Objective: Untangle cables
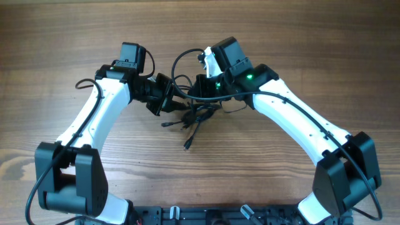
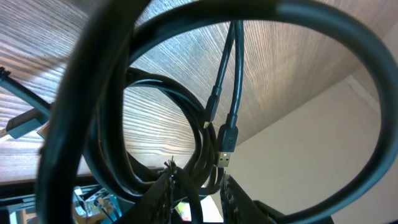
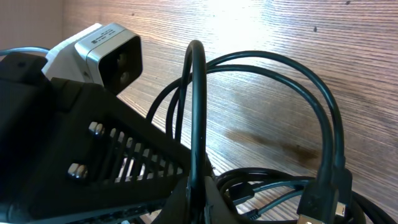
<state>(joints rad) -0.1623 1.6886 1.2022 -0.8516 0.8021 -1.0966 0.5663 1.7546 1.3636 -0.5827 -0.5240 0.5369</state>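
The cables (image 1: 194, 115) hang as a black tangled bundle above the wooden table, between my two grippers. One plug end (image 1: 186, 146) trails toward the front. My left gripper (image 1: 167, 100) is at the bundle's left side. In the left wrist view its fingers (image 2: 158, 196) stand apart, with cable strands (image 2: 224, 93) running through the gap and light showing beside them. A metal plug (image 2: 225, 155) hangs just above. My right gripper (image 1: 202, 87) is at the bundle's upper right. It (image 3: 198, 194) is shut on one cable, whose loop (image 3: 198, 112) rises straight up from the fingers.
In the right wrist view the left arm's white camera box (image 3: 109, 53) and black gripper body (image 3: 93, 143) sit close on the left. A black rail (image 1: 206, 215) runs along the front edge between both arm bases. Bare wood table (image 1: 281, 25) lies beyond.
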